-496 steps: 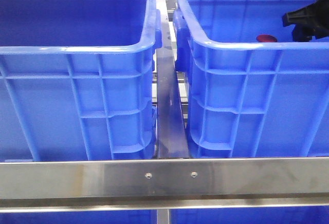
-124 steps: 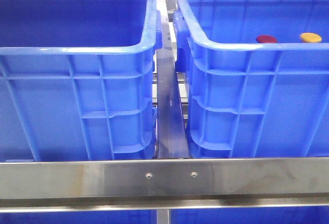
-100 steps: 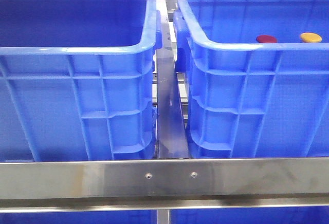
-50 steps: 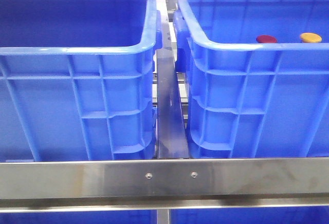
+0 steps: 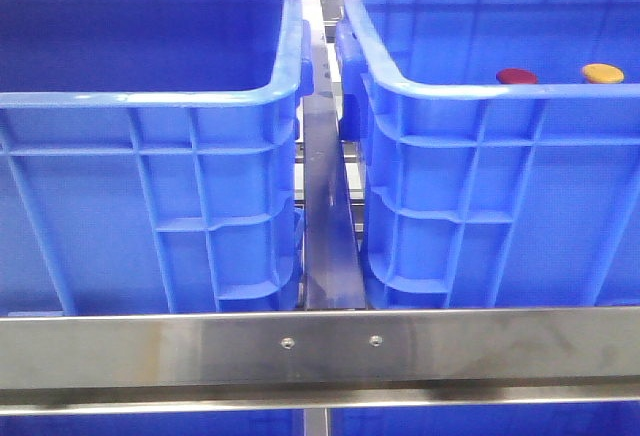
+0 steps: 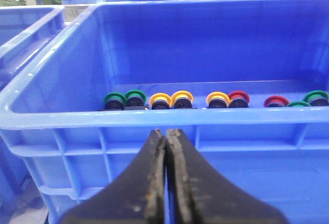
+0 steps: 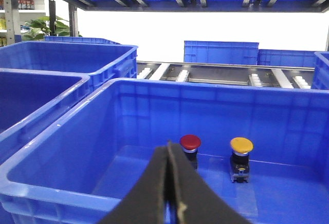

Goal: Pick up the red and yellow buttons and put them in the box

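Note:
The red button point(image 5: 517, 76) and the yellow button point(image 5: 603, 73) stand side by side inside the box point(image 5: 480, 91), the right-hand blue crate. In the right wrist view the red button point(image 7: 190, 142) and the yellow button point(image 7: 241, 145) stand upright on black bases on the floor of the box point(image 7: 51, 196). My right gripper point(image 7: 169, 145) is shut and empty, above the box's near rim. My left gripper point(image 6: 166, 131) is shut and empty, outside the near wall of another blue crate point(image 6: 154, 117). Neither gripper shows in the front view.
The crate in the left wrist view holds a row of green point(image 6: 125, 99), yellow point(image 6: 171, 99) and red point(image 6: 238, 98) buttons. A second blue crate point(image 5: 150, 96) stands left of the box. A steel rail point(image 5: 320, 346) crosses in front. More crates and a roller conveyor point(image 7: 221, 75) lie behind.
Five seconds ago my right gripper was down inside the box at the right, beside the red button. It has since left the front view, and the yellow button stands there. Nothing has moved in the last second.

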You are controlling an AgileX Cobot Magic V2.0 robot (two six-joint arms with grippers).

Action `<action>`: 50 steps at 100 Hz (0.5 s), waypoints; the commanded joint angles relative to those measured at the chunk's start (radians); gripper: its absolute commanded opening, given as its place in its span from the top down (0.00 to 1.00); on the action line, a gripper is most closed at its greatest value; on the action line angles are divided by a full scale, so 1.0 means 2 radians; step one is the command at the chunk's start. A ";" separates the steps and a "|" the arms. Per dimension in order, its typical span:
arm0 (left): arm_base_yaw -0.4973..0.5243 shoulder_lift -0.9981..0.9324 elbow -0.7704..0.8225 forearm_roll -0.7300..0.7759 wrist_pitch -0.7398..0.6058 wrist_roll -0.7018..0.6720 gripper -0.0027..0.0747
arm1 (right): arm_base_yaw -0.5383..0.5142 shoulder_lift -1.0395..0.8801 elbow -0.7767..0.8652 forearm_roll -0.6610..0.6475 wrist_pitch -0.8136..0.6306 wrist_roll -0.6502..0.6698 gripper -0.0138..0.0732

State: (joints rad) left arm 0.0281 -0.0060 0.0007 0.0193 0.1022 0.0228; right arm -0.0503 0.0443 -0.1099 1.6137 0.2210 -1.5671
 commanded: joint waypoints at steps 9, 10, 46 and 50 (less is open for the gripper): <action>-0.003 -0.016 0.026 -0.007 -0.041 -0.006 0.99 | -0.002 0.005 -0.014 0.005 0.006 -0.002 0.92; -0.003 -0.016 0.026 -0.007 -0.041 -0.006 0.99 | -0.002 0.005 -0.014 0.005 0.006 -0.002 0.92; -0.003 -0.016 0.026 -0.007 -0.039 -0.006 0.99 | -0.002 0.005 -0.014 0.005 0.008 -0.002 0.92; -0.003 -0.016 0.026 -0.007 -0.039 -0.006 0.99 | -0.002 0.005 -0.014 0.005 0.008 -0.002 0.92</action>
State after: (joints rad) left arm 0.0281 -0.0060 0.0007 0.0162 0.1001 0.0223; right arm -0.0503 0.0443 -0.1099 1.6137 0.2258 -1.5671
